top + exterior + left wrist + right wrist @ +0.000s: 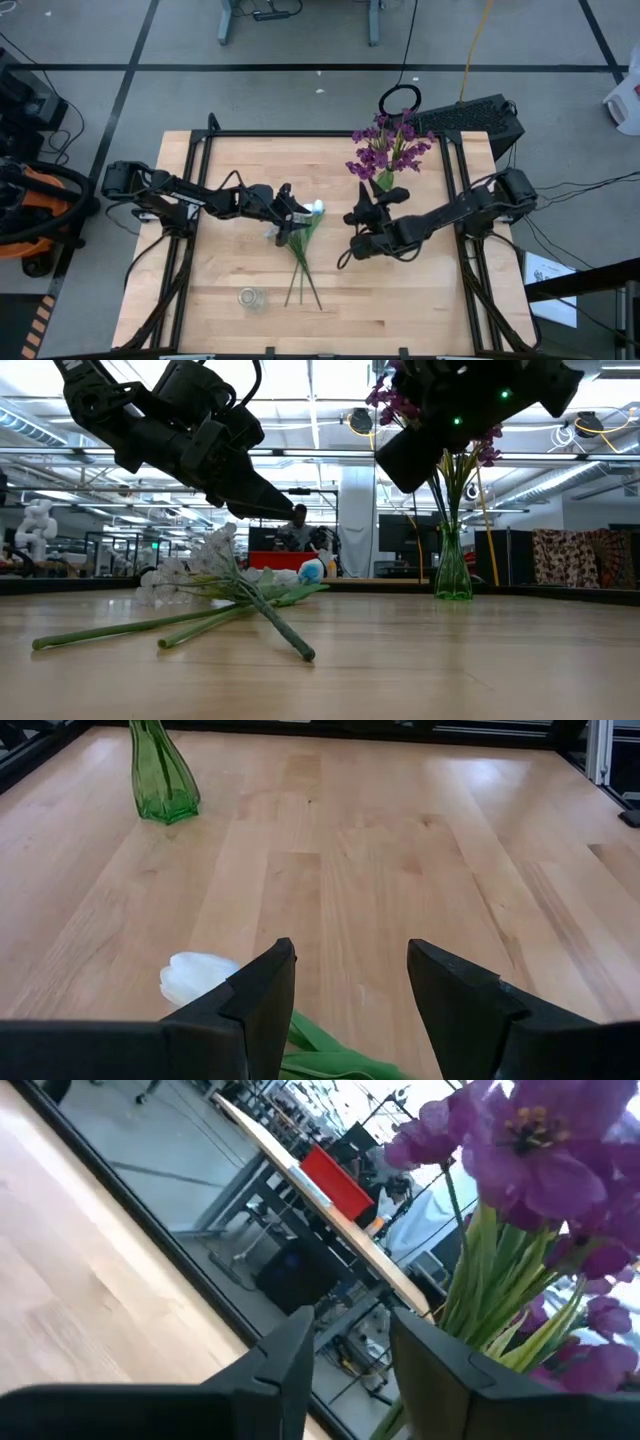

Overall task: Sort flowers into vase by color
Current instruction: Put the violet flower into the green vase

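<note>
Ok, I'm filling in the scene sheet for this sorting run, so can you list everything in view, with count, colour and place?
Purple flowers: a bunch, purple blossoms on green stems, standing in the green vase at the table's far right.
Green vase: one, green glass, far right part of the table.
White flowers: a few, white blossoms on long green stems, lying crossed at the table's middle.
Clear glass: one, transparent, near edge, left of the stems.
Table: one, light wood.
Black keyboard-like item: one, beyond the far right corner.
Person: one, in the room behind the table.
Left gripper: open, just above the white flowers.
Right gripper: by the purple bunch, holding nothing that shows.
</note>
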`<state>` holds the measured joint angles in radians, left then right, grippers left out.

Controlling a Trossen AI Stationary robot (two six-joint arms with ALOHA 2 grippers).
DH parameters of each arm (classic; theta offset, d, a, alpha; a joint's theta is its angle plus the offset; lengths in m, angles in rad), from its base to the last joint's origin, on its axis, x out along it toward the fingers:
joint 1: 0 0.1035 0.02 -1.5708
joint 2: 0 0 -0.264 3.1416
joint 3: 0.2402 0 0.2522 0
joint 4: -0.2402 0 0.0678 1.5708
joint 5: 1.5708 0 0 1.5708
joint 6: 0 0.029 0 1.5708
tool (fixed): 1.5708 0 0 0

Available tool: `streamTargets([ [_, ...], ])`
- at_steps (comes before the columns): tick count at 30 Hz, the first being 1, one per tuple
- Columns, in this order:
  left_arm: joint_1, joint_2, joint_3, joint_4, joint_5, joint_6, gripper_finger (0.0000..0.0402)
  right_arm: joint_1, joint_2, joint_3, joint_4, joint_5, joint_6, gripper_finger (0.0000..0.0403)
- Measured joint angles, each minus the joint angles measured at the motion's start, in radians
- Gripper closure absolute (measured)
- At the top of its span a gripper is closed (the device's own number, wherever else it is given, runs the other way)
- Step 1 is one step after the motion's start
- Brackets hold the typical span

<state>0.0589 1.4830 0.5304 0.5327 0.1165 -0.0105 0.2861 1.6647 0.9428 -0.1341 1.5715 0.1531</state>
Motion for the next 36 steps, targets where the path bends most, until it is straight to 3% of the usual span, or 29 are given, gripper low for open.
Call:
streamTargets([
  [11, 0.0, 0.0, 0.0, 0.0, 0.0, 0.0, 0.0201, -0.026, -0.084, 0.0, -0.027, 0.0, -0.164, 0.0305],
  [17, 0.0, 0.0, 0.0, -0.002, 0.0, 0.0, 0.0201, -0.032, -0.155, -0.001, -0.175, -0.002, -0.201, 0.0312],
  [27, 0.0, 0.0, 0.0, -0.003, 0.0, 0.017, 0.0201, -0.018, -0.301, 0.0, -0.479, -0.018, 0.166, 0.0304],
  [36, 0.0, 0.0, 0.0, -0.003, 0.0, 0.017, 0.0201, -0.025, -0.236, -0.001, -0.472, -0.035, 0.29, 0.0224],
])
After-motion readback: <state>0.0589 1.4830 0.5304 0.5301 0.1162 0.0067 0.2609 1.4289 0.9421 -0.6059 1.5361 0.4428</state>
